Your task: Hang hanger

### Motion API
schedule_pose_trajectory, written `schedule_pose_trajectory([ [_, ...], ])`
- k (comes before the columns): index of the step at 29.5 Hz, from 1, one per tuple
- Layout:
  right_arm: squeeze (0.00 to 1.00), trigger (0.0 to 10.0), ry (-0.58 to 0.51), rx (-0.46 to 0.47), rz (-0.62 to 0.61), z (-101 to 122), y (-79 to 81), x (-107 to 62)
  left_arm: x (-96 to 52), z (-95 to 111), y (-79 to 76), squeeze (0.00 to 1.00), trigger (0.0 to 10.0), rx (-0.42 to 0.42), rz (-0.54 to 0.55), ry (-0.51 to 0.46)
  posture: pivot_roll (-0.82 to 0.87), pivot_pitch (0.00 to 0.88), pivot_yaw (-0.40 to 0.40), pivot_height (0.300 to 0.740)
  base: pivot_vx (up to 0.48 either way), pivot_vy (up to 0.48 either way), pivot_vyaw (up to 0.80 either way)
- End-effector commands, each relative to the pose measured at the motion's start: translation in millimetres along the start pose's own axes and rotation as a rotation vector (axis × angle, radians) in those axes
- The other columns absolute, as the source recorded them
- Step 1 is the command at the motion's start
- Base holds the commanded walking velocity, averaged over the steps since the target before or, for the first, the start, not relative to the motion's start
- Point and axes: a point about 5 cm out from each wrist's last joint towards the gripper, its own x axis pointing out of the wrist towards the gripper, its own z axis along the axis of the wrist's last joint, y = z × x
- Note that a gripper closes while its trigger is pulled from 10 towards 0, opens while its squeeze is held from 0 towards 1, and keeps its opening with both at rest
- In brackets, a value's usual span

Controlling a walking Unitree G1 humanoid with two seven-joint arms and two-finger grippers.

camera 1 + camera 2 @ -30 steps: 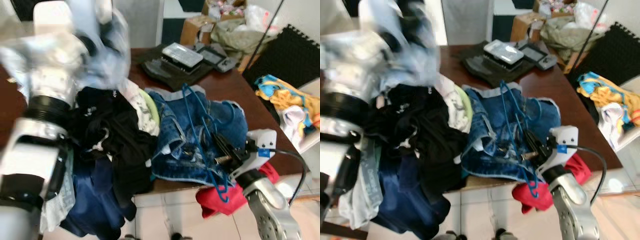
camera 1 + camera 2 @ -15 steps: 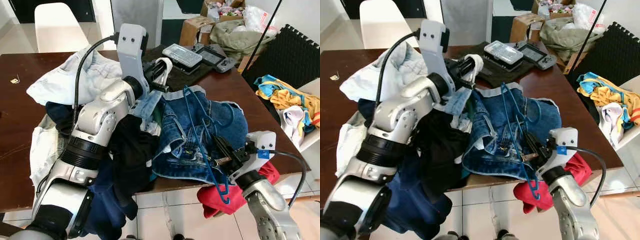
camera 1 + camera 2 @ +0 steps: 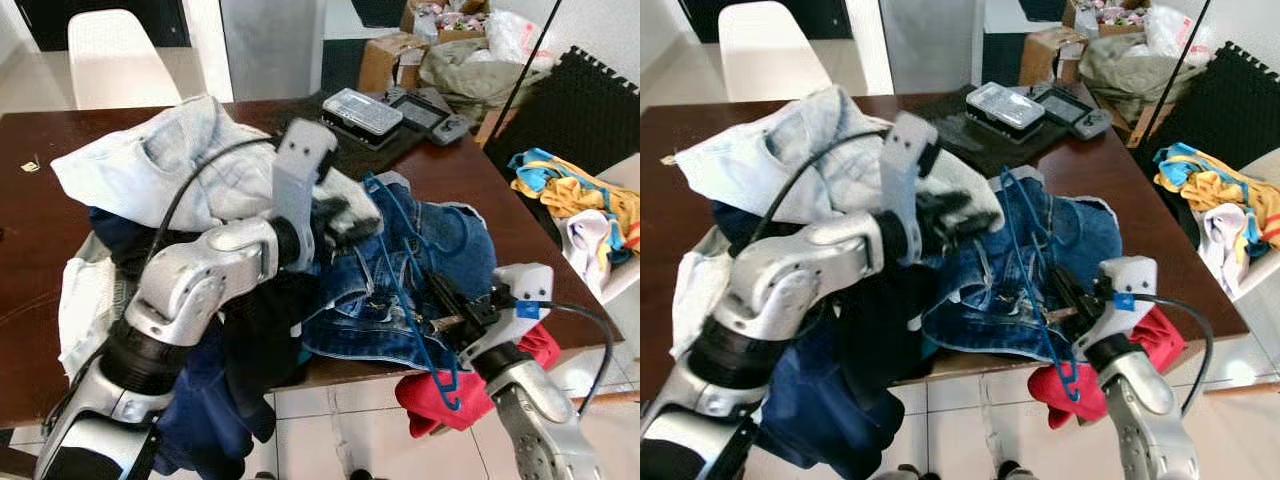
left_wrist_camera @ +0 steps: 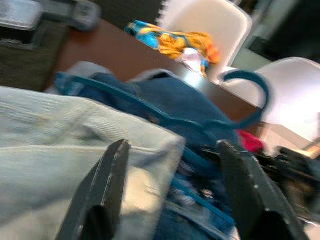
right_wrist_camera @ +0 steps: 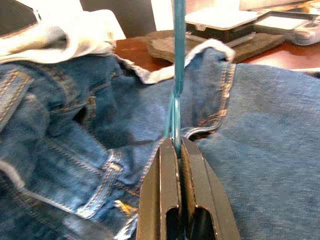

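Right claw [image 5: 176, 150] is pinching the hanger [image 3: 400, 265] wire, fingers pressed together on it; left claw [image 4: 172, 192] is sitting spread over pale cloth [image 3: 150, 165] on the jeans [image 3: 455, 245]. To do this well, I'd lift the hanger slowly so the jeans slide off. It's lying on the jeans at the worktop's [image 3: 40, 235] near right, long axis running near-far, one end hanging off the near edge.

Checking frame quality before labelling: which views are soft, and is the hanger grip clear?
Left wrist view is blurred, pale garment smeared; right wrist view is sharp, right gripper shut on the blue hanger; eye views are mostly sharp.
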Motion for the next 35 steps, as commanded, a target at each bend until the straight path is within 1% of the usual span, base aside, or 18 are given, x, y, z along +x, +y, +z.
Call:
schedule_pose_trajectory([
  [1,0.0,10.0,0.033,0.02,-0.006,-7.2,0.2,-3.6,-8.1,6.8,-4.3,1.0,10.0,-0.002,-0.062,0.009,0.1,0.206,0.021,0.74,0.0,0.0,0.0],
  [4,0.0,10.0,0.035,0.02,-0.005,-7.0,-0.2,-3.2,-23.0,30.6,12.3,1.0,10.0,-0.027,-0.01,-0.062,0.1,0.209,0.019,0.74,0.0,0.0,0.0],
  [5,0.0,10.0,0.035,0.02,-0.005,-7.0,-0.2,-3.2,-23.0,30.6,12.3,1.0,10.0,-0.027,-0.01,-0.062,0.1,0.209,0.019,0.74,0.0,0.0,0.0],
  [6,0.0,10.0,0.036,0.02,-0.005,-6.9,-0.4,-3.0,-28.9,41.6,21.7,1.0,10.0,-0.062,0.027,-0.104,0.1,0.211,0.017,0.74,0.0,0.0,0.0],
  [11,0.0,10.0,0.037,0.019,-0.005,-7.0,-0.5,-2.9,-35.9,51.9,28.4,1.0,10.0,-0.087,0.047,-0.145,0.1,0.211,0.017,0.74,0.0,0.0,0.0],
  [12,0.0,10.0,0.038,0.019,-0.005,-7.0,-0.6,-3.1,-44.9,65.4,43.9,1.0,10.0,-0.072,0.156,-0.201,0.1,0.212,0.014,0.74,0.0,0.0,0.0],
  [13,0.0,10.0,0.038,0.019,-0.005,-7.0,-0.6,-3.1,-44.9,65.4,43.9,1.0,10.0,-0.072,0.156,-0.201,0.1,0.212,0.014,0.74,0.0,0.0,0.0],
  [14,0.0,10.0,0.039,0.018,-0.004,-7.1,-0.9,-3.0,-58.4,77.9,74.1,1.0,10.0,-0.009,0.406,-0.245,0.1,0.212,0.011,0.74,0.0,0.0,0.0],
  [15,0.0,10.0,0.039,0.018,-0.004,-7.1,-0.9,-3.0,-58.4,77.9,74.1,1.0,10.0,-0.009,0.406,-0.245,0.1,0.212,0.011,0.74,0.0,0.0,0.0],
  [16,0.0,10.0,0.04,0.017,-0.003,-7.1,-1.1,-2.8,-75.1,81.6,104.7,0.0,10.0,0.11,0.689,-0.232,0.1,0.212,0.011,0.74,0.0,0.0,0.0],
  [17,0.0,10.0,0.042,0.015,-0.002,-7.2,-1.2,-2.4,-90.2,78.5,126.2,0.0,10.0,0.258,0.909,-0.166,0.1,0.211,0.007,0.74,0.0,0.0,0.0],
  [18,0.0,10.0,0.042,0.015,-0.002,-7.2,-1.2,-2.4,-90.2,78.5,126.2,0.0,10.0,0.258,0.909,-0.166,0.1,0.211,0.007,0.74,0.0,0.0,0.0],
  [19,0.0,10.0,0.043,0.014,-0.002,-7.3,-1.2,-2.1,-99.8,72.7,138.5,0.0,10.0,0.328,1.026,-0.112,0.1,0.211,0.006,0.74,0.0,0.0,0.0],
  [21,0.0,10.0,0.043,0.014,-0.002,-7.3,-1.2,-2.1,-99.8,72.7,138.5,0.0,10.0,0.328,1.026,-0.112,0.1,0.211,0.006,0.74,0.0,0.0,0.0],
  [23,0.0,10.0,0.045,0.013,0.0,-7.3,-1.2,-1.8,-105.0,59.4,151.7,0.0,10.0,0.344,1.112,-0.041,0.1,0.212,0.006,0.74,0.0,0.0,0.0],
  [25,0.0,10.0,0.045,0.012,0.001,-7.3,-1.2,-1.7,-105.5,54.4,157.0,0.0,10.0,0.356,1.136,-0.005,0.09,0.21,0.004,0.74,0.0,0.0,0.0],
  [28,0.0,10.0,0.045,0.012,0.001,-7.3,-1.2,-1.7,-105.5,54.4,157.0,0.0,10.0,0.356,1.136,-0.005,0.09,0.21,0.004,0.74,0.0,0.0,0.0],
  [35,0.0,10.0,0.045,0.01,-0.001,-7.1,-1.5,-2.5,-103.2,47.3,171.1,0.0,10.0,0.408,1.179,0.044,0.08,0.21,0.007,0.74,0.0,0.0,0.0],
])
